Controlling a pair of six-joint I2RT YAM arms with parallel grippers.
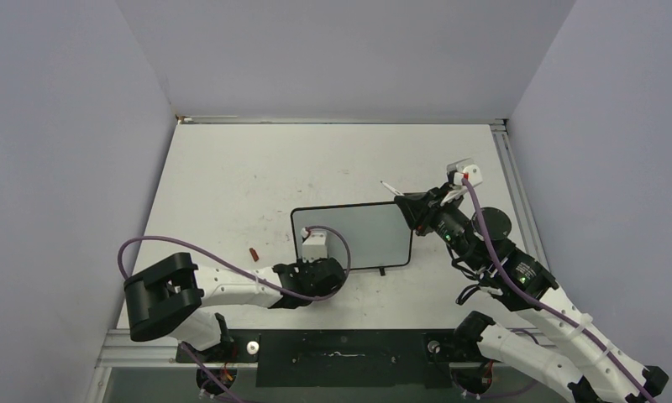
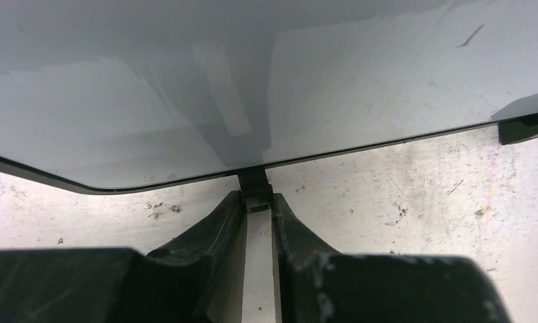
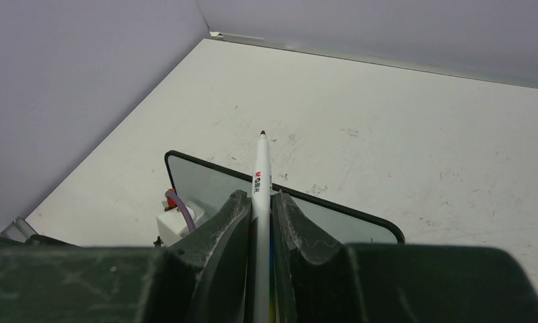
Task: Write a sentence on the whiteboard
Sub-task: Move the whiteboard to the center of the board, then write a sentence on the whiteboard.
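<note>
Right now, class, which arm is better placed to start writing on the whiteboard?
Right. The right claw is shut on the marker, tip bared and pointing past the far right corner of the whiteboard. The left claw pinches the board's near foot, steadying it, and holds no pen.

Red brand mark on the white marker point(image 3: 260, 195), lettering too small to read

White links point(image 1: 232, 288), black joints point(image 1: 160, 295), black jaws, 2 purple cables point(image 1: 190, 245).
</note>
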